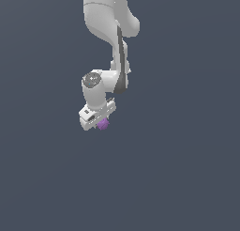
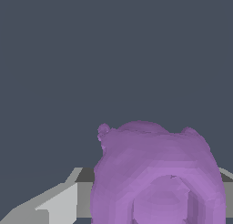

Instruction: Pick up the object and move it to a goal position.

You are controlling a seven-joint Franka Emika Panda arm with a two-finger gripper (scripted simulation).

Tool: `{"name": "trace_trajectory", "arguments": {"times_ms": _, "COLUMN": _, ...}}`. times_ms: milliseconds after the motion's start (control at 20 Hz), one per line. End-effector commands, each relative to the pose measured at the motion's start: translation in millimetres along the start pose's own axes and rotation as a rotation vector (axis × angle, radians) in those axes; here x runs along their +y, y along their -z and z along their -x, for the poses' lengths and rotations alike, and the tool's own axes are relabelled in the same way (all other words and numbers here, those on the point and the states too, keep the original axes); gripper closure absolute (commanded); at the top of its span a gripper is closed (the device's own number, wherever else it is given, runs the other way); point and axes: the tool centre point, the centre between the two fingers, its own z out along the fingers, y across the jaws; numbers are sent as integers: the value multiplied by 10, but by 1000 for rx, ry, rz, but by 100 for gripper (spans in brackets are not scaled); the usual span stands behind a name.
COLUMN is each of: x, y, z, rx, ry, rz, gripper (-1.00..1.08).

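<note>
The object (image 1: 103, 125) is a small purple bumpy blob tucked under the white hand of the arm in the exterior view. My gripper (image 1: 100, 121) points down and is shut on it, so the fingers barely show there. Seen from the wrist, the object (image 2: 157, 173) looms large and close, lodged between the grey fingers (image 2: 59, 205), which show on either side of it. It hides most of the gripper (image 2: 154, 198). The object looks lifted off the surface, though the plain ground gives no sure height.
The white arm (image 1: 110, 19) comes down from the top of the exterior view. Around it lies only a uniform dark blue-grey surface (image 1: 187, 155), with no other objects, edges or markers in sight.
</note>
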Motion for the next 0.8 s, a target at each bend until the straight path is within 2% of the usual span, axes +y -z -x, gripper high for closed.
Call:
{"name": "trace_trajectory", "arguments": {"times_ms": 0, "x": -17, "y": 53, "z": -42, "rx": 1, "ry": 1, "rz": 1, "gripper": 108}}
{"name": "trace_trajectory", "arguments": {"times_ms": 350, "x": -137, "y": 395, "z": -305, "rx": 1, "ry": 1, "rz": 1, "gripper": 108}}
{"name": "trace_trajectory", "arguments": {"times_ms": 750, "x": -367, "y": 1058, "z": -816, "rx": 0, "ry": 1, "rz": 1, "gripper": 108}}
